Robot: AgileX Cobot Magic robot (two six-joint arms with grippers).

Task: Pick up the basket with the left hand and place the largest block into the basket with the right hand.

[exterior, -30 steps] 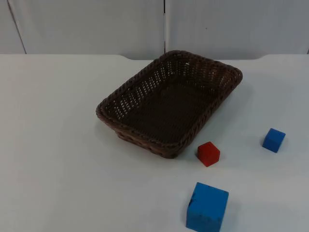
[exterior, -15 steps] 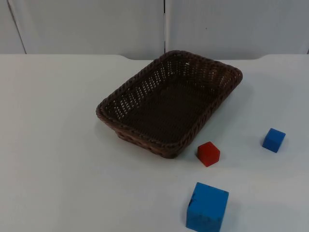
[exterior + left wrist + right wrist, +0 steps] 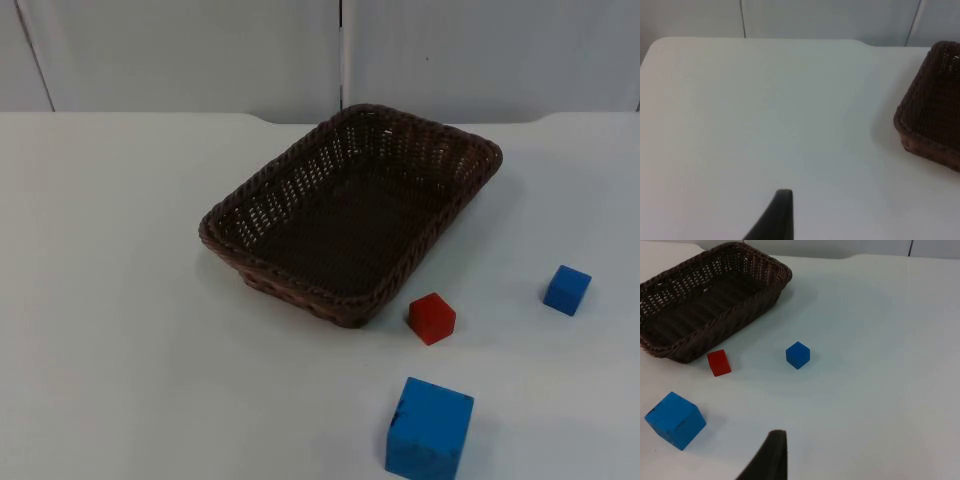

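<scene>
An empty dark brown woven basket [image 3: 352, 212] lies at a slant in the middle of the white table. The large blue block [image 3: 429, 428] stands near the front edge. A small red block [image 3: 432, 318] sits by the basket's near right corner, and a small blue block [image 3: 567, 290] lies further right. My left gripper [image 3: 775, 220] waits above bare table, well left of the basket's end [image 3: 935, 110]. My right gripper [image 3: 767, 457] waits above the table, apart from the large blue block [image 3: 675, 420], the red block [image 3: 719, 362], the small blue block [image 3: 798, 355] and the basket [image 3: 705, 295].
The grey partition wall [image 3: 340, 50] closes off the table just behind the basket. Bare white table [image 3: 100, 300] stretches to the left of the basket.
</scene>
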